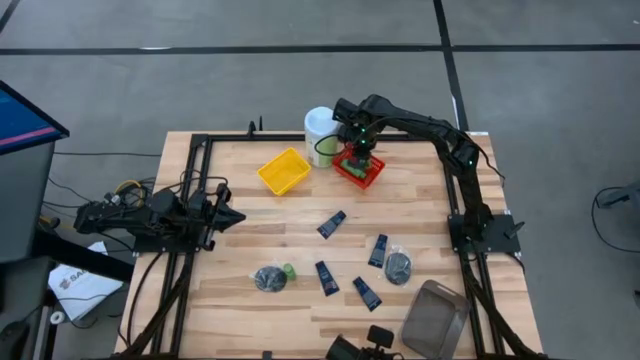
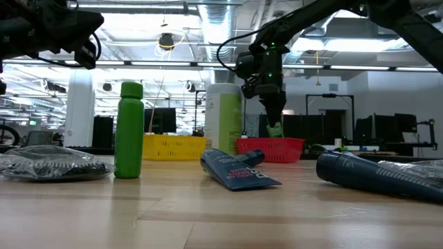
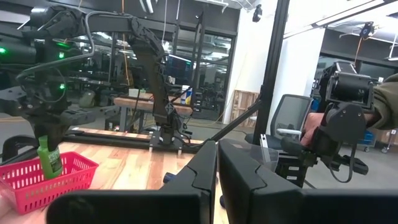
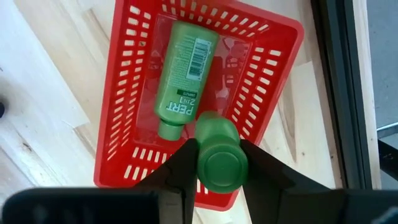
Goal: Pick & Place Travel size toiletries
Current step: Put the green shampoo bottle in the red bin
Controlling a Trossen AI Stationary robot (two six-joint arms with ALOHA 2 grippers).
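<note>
My right gripper (image 4: 221, 167) is over the red basket (image 1: 372, 178) at the table's far side, shut on a short green bottle (image 2: 275, 129). A second green bottle (image 4: 184, 73) lies flat on the basket's floor. On the table stand or lie a third green bottle (image 1: 288, 270), upright on its base, two dark wrapped bundles (image 1: 268, 279) (image 1: 398, 267) and several navy tubes (image 1: 332, 224). My left gripper (image 3: 217, 180) waits shut near the table's left edge. My right gripper pinches the green bottle's upper end (image 4: 219, 134) between its two fingers (image 4: 177, 168). It comes from above, pointing down. The bottle hangs upright below the fingers, its lower end (image 3: 52, 171) below the red basket's rim.
A yellow basket (image 1: 284, 171) and a tall pale green canister (image 1: 321, 133) stand left of the red basket. A grey container (image 1: 435, 318) sits at the near right corner. A dark metal frame (image 1: 200, 145) runs along the table's edges.
</note>
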